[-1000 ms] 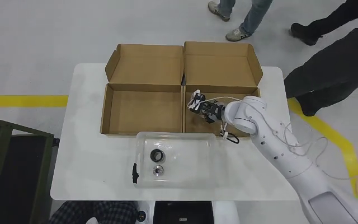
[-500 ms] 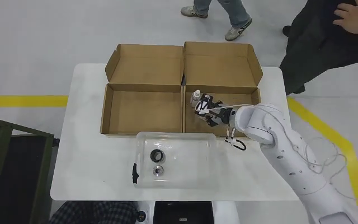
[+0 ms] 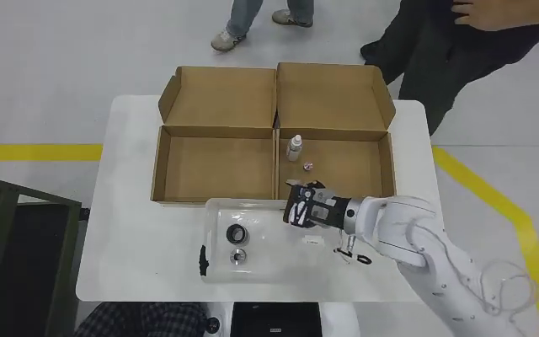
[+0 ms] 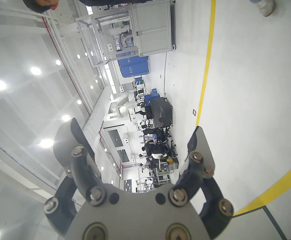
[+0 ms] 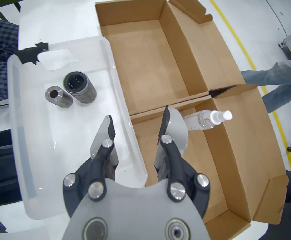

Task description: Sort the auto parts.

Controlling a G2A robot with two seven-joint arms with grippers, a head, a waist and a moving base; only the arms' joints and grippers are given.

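Auto parts (image 5: 79, 87): two dark metal cylinders, upright in clear plastic bin (image 5: 20, 136).

Spray bottle (image 5: 208, 118): the base end is hidden behind one finger of the right pincer (image 5: 138, 113).
Small piece (image 3: 308, 164): lies in the right box (image 3: 370, 173) at about 4 o'clock of the bottle and is too small to identify.
Clear bin (image 5: 13, 109): the corner nearest the wrist camera is covered by the pincer's body. From above, its 3 o'clock end lies under the right arm (image 3: 404, 236).
Black scrap (image 3: 203, 259): ragged, at the bin's 8 o'clock rim. Whether it is tape or something else cannot be told.
Right arm: cut off by the top view's edge, toward 4 o'clock of the counter (image 3: 126, 211).
Left box flap (image 5: 188, 13): cut off by the picture's edge.
Left pincer (image 4: 135, 124): its base is cut off by the picture's edge.
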